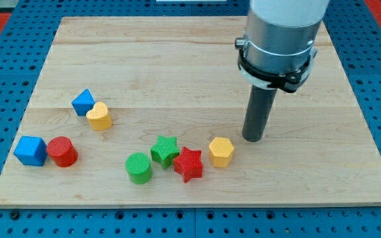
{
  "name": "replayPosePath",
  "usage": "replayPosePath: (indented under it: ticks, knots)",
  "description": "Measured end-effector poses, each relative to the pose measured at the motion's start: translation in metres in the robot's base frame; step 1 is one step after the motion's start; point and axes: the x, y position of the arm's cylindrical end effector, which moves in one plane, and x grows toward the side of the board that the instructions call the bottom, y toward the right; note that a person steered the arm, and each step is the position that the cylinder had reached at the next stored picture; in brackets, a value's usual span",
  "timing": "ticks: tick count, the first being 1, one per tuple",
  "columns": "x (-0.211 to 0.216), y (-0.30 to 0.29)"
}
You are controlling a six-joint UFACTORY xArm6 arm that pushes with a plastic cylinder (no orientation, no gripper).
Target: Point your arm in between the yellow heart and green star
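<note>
The yellow heart (99, 116) lies at the view's left, touching a blue block (83, 102) on its upper left. The green star (165, 149) lies lower, near the middle, between a green cylinder (138, 167) and a red star (188, 164). My tip (254, 137) rests on the board well to the right of both, just up and right of a yellow hexagon (221, 152). The green star is about 135 pixels left of my tip; the yellow heart is farther left still.
A blue cube (30, 151) and a red cylinder (62, 151) sit at the lower left. The wooden board (177, 59) lies on a blue pegboard. The arm's grey body (280, 39) hangs over the upper right.
</note>
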Motion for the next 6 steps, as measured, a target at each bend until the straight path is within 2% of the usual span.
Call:
replayPosePath:
  ticks: [1,3,4,5,6]
  knots:
    - [-0.010,-0.015]
    - [-0.022,-0.107]
    - [-0.022,-0.127]
    - [-0.022,-0.173]
    - [-0.003,-0.190]
